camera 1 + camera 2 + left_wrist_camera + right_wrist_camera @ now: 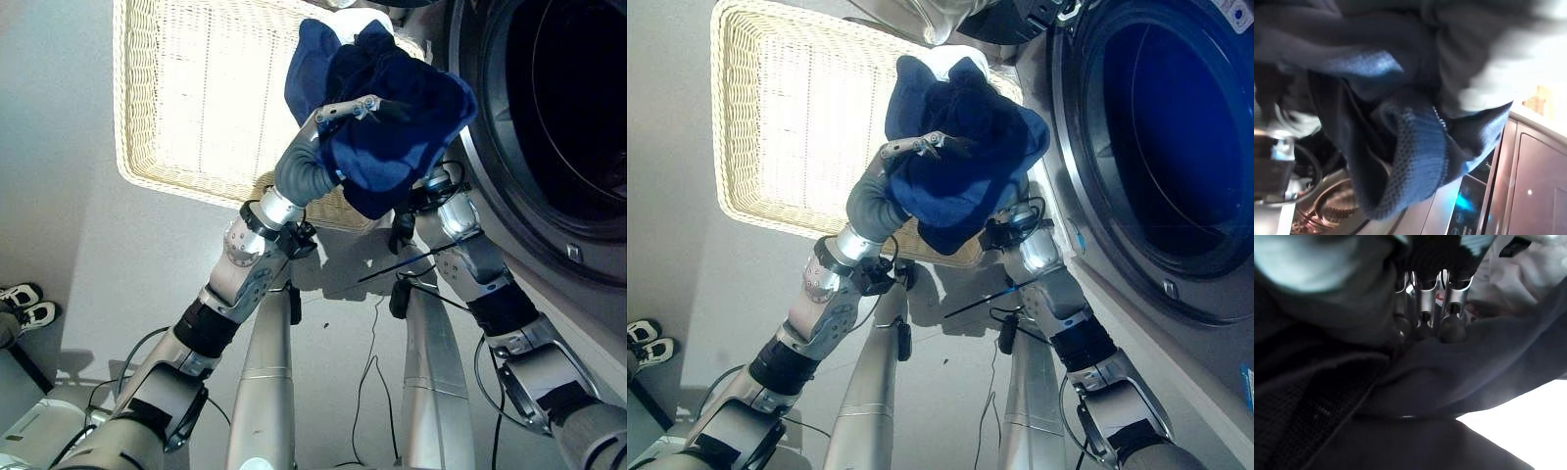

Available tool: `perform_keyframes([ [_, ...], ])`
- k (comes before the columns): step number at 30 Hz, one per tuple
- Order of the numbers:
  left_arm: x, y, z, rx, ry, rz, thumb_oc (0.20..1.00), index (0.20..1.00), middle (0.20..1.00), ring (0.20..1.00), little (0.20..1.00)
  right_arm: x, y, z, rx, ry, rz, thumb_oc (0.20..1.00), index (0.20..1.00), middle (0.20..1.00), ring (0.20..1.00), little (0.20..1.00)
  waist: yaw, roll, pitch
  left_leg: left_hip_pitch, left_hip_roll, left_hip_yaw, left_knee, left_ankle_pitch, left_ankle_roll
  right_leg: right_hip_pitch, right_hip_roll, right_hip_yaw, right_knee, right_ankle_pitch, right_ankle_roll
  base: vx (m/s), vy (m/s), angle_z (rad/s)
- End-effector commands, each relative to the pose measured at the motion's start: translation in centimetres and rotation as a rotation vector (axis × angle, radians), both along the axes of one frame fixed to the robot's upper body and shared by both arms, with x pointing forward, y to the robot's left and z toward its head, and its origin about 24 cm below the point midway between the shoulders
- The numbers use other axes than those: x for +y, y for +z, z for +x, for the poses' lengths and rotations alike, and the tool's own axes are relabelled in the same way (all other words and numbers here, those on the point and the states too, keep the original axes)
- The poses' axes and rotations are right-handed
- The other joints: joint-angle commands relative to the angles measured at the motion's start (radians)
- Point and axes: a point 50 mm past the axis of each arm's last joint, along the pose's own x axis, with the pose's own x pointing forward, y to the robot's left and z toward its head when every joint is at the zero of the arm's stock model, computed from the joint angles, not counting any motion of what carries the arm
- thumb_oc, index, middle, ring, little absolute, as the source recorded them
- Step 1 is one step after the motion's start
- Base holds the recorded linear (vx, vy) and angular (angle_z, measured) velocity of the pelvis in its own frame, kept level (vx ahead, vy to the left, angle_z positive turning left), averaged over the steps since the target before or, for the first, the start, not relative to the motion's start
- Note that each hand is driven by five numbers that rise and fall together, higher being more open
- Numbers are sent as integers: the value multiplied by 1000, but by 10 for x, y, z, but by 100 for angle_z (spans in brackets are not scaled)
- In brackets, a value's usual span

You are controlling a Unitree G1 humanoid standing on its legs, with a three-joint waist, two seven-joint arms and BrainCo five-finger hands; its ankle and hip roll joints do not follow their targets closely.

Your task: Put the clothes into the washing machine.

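A dark blue garment (pixel 392 117) hangs bunched up above the near corner of the wicker basket (pixel 176 181), just left of the washing machine's round door opening (pixel 578 108). My left hand (pixel 343 108) lies across the garment's left side with its fingers half spread and opening. My right arm comes up from below, and its hand is buried under the bundle. In the right wrist view its fingers (pixel 1452 325) press their dark tips into the dark cloth (pixel 1449 382). The left wrist view has blue knit folds (pixel 1410 161) draped close before it.
The pale basket takes up the floor to the left of the washer, with something white (pixel 945 61) at its far right corner behind the garment. The washer's front and control panel (pixel 1464 215) stand at the right. A person's shoes (pixel 24 304) are at the far left.
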Motion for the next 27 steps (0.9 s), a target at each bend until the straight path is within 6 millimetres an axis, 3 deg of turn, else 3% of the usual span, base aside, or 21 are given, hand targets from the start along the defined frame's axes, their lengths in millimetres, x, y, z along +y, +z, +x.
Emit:
perform_keyframes([
  [1, 4, 19, -20, -160, 62, -96, 1000, 1000, 1000, 1000, 1000, 4, 25, -30, -185, 126, 72, 200, 200, 200, 200, 200, -17, 52, -17, -11, -130, 4, 37, -23, 96, 56, 58, -108, -70, 64, 83, -34, -7, -1],
  [2, 5, 22, -20, -169, 82, -103, 1000, 1000, 1000, 1000, 1000, 4, 30, -31, -200, 133, 76, 200, 200, 200, 200, 200, -19, 51, -17, -38, -131, 10, 33, 1, 99, 33, 54, -118, -80, 89, 73, 0, 0, 0],
  [5, 11, 20, -15, -152, 192, -134, 1000, 1000, 1000, 1000, 1000, 1, 31, -34, -217, 144, 91, 200, 200, 200, 200, 200, -19, 50, -17, -40, -130, 8, 33, 2, 100, 30, 53, -119, -78, 88, 74, 0, 0, 0],
  [7, 15, 15, -12, -127, 252, -150, 1000, 1000, 1000, 1000, 1000, -1, 27, -34, -209, 147, 103, 200, 200, 200, 200, 200, -16, 51, -17, -15, -129, 1, 38, -22, 97, 53, 57, -111, -68, 64, 84, 18, -8, 0],
  [8, 18, 16, -9, -134, 330, -165, 1000, 1000, 1000, 1000, 1000, -3, 31, -36, -224, 159, 113, 200, 200, 200, 200, 200, -17, 50, -17, -42, -129, 6, 36, 1, 100, 31, 53, -121, -76, 86, 74, 0, 0, 0],
  [10, 28, 9, 0, -114, 534, -194, 1000, 1000, 1000, 1000, 1000, -5, 27, -36, -210, 178, 132, 200, 200, 200, 200, 200, -13, 52, -17, -15, -127, -2, 43, -23, 97, 55, 54, -114, -63, 59, 84, 0, 0, 0],
  [13, 39, 7, 6, -118, 684, -223, 1000, 1000, 1000, 1000, 1000, -8, 28, -37, -216, 177, 139, 200, 200, 200, 200, 200, -10, 51, -17, -15, -126, -4, 40, -20, 98, 58, 53, -117, -64, 58, 84, 11, -6, 0],
  [16, 47, 8, 8, -182, 806, -222, 1000, 1000, 1000, 1000, 1000, -11, 32, -38, -236, 166, 145, 200, 200, 200, 200, 200, -9, 50, -17, -42, -124, 1, 39, 1, 99, 35, 47, -130, -70, 77, 76, -21, -8, 0],
  [19, 53, 5, 12, -257, 940, -145, 1000, 1000, 1000, 1000, 1000, -18, 33, -38, -240, 140, 170, 200, 200, 200, 200, 200, -3, 52, -17, -18, -122, -3, 44, -16, 95, 57, 46, -126, -61, 58, 84, 0, 0, 0],
  [21, 53, 8, 12, -270, 948, -148, 1000, 1000, 1000, 1000, 1000, -19, 35, -39, -252, 141, 171, 200, 200, 200, 200, 200, -4, 52, -17, -38, -122, 2, 41, 0, 97, 40, 43, -135, -66, 73, 77, 0, 0, 0],
  [22, 53, 5, 13, -262, 959, -132, 1000, 1000, 1000, 1000, 1000, -20, 32, -38, -239, 138, 174, 200, 200, 200, 200, 200, -3, 53, -17, -12, -120, -3, 45, -22, 93, 63, 47, -125, -57, 51, 87, 34, -2, 1],
  [25, 53, 5, 13, -262, 959, -132, 1000, 1000, 1000, 1000, 1000, -20, 32, -38, -239, 138, 174, 200, 200, 200, 200, 200, -3, 53, -17, -12, -120, -3, 45, -22, 93, 63, 47, -125, -57, 51, 87, 11, -1, 0],
  [26, 57, 9, 18, -329, 1073, -88, 1000, 1000, 1000, 1000, 1000, -24, 36, -40, -267, 132, 190, 200, 200, 200, 200, 200, -7, 51, -17, -36, -118, 4, 43, -1, 95, 41, 43, -134, -61, 73, 79, 0, 0, 0],
  [27, 57, 9, 18, -329, 1073, -88, 1000, 1000, 1000, 1000, 1000, -24, 36, -40, -267, 132, 190, 200, 200, 200, 200, 200, -7, 51, -17, -36, -118, 4, 43, -1, 95, 41, 43, -134, -61, 73, 79, 0, 0, 0],
])
